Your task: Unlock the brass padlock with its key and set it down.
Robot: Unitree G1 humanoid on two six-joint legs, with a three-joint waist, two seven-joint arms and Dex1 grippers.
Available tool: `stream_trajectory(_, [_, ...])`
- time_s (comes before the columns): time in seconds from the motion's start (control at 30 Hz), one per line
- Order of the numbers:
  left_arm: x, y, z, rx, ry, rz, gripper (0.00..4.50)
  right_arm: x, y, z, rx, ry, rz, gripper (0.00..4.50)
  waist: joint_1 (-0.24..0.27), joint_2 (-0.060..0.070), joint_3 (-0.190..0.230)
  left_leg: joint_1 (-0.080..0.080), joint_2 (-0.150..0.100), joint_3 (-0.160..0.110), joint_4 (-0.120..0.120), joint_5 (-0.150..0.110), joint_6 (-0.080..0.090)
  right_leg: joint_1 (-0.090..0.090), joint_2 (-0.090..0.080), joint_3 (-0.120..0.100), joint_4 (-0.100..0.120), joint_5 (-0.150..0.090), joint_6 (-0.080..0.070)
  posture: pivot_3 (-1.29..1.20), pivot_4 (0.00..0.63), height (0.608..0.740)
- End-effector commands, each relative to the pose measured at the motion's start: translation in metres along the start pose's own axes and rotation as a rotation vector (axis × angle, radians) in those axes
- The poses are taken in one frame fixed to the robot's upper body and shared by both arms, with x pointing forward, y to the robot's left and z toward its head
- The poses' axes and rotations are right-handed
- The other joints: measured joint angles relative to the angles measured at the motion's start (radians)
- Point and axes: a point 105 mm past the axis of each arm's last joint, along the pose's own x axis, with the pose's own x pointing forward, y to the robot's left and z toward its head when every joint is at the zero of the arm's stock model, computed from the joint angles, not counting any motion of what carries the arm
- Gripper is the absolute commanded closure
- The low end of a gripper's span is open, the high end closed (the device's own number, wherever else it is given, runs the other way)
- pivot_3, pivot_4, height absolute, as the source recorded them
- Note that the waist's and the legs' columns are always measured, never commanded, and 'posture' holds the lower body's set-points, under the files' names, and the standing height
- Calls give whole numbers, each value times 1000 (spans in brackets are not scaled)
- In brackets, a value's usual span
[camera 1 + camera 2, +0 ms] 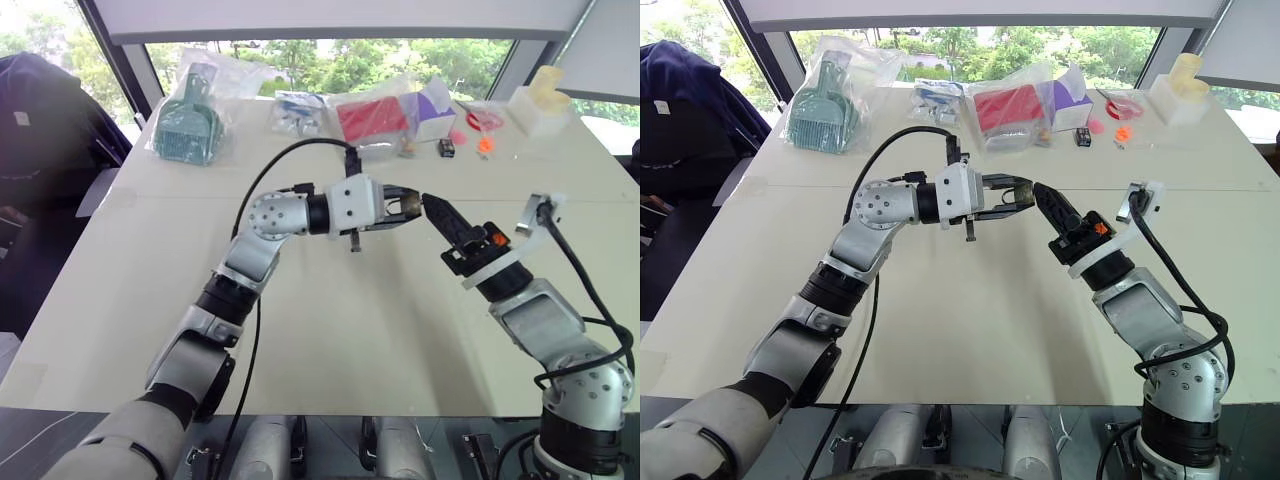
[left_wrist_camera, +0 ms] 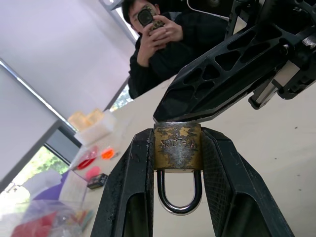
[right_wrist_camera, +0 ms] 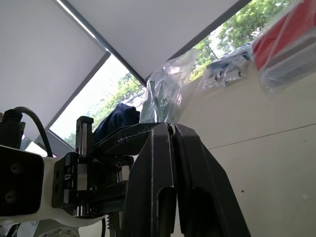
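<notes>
One brass padlock (image 2: 177,146); no more than that one on view. Two grippers. One person.

Left gripper (image 2: 177,148): its two black fingers (image 2: 129,182) are clamped on the flat sides of the padlock body, one on each side, jaw gap just the width of the lock. The silvery shackle (image 2: 178,197) hangs in the gap between the fingers, pointing back toward the wrist, and looks seated in the body. The lock sits at the fingertips, held up in the air above the middle of the table.

Right gripper (image 1: 432,207): fingers pressed together, no gap to see between them in the right wrist view. Its tip meets the end of the padlock opposite the shackle, touching or very nearly so. Cannot tell whether the key is pinched between these fingers; it is too small or hidden.

Surface: pale cream table (image 1: 330,340), bare under the arms. Along its far edge lie a teal brush set in a clear bag (image 1: 187,125), a red packet in a clear bag (image 1: 372,118), a small black box (image 1: 446,148), and a white block with a yellowish piece on top (image 1: 540,100).

Room: large window behind with green trees. Across the table a person in dark clothing (image 2: 163,44) holds a camera up in both hands.
</notes>
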Motion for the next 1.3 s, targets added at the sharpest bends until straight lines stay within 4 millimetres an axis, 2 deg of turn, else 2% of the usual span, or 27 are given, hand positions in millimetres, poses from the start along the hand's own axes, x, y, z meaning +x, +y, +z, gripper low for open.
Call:
stream_trajectory(0.03, [5,11,22,213,-59,59,3722,2,-6,1,13,-32,-46,4466,0,0,0,0,0,0,0,0,0,0,0,0,0,0,0,0,150,735])
stream_trajectory(0.3, [4,13,34,553,-114,163,3722,9,-11,-2,154,-133,-104,4466,0,0,0,0,0,0,0,0,0,0,0,0,0,0,1,0,150,735])
stream_trajectory(0.47, [4,15,40,690,-139,214,3722,11,-9,-2,237,-181,-104,4466,0,0,0,0,0,0,0,0,0,0,0,0,0,1,1,0,150,735])
stream_trajectory(0.53, [6,17,38,700,-131,213,3722,11,-9,0,234,-192,-110,4466,0,0,0,0,0,0,0,0,0,0,0,0,0,1,1,0,150,735])
stream_trajectory(0.67, [9,15,21,512,-92,143,3722,6,4,11,92,-187,-12,4466,1,0,0,0,0,1,0,0,0,0,0,0,0,1,1,0,150,735])
stream_trajectory(0.77, [6,15,12,406,-61,59,3722,-3,8,27,-34,-150,54,3692,0,1,0,0,0,1,0,0,0,0,0,0,0,0,1,0,150,735])
stream_trajectory(0.9, [5,17,12,319,-63,4,3722,-8,0,30,-229,-13,36,1629,-1,1,0,0,1,1,0,0,0,-1,0,0,0,-1,-1,0,150,735])
stream_trajectory(1.07, [5,15,18,317,-93,-29,3722,-13,10,24,-264,113,126,1629,-1,1,0,0,1,1,0,0,0,-1,0,0,0,-1,-1,0,150,735])
stream_trajectory(1.3, [7,12,29,318,-143,-20,3722,-7,14,18,-225,136,170,1629,2,0,1,0,1,1,0,0,0,0,-1,0,-1,0,0,0,150,735])
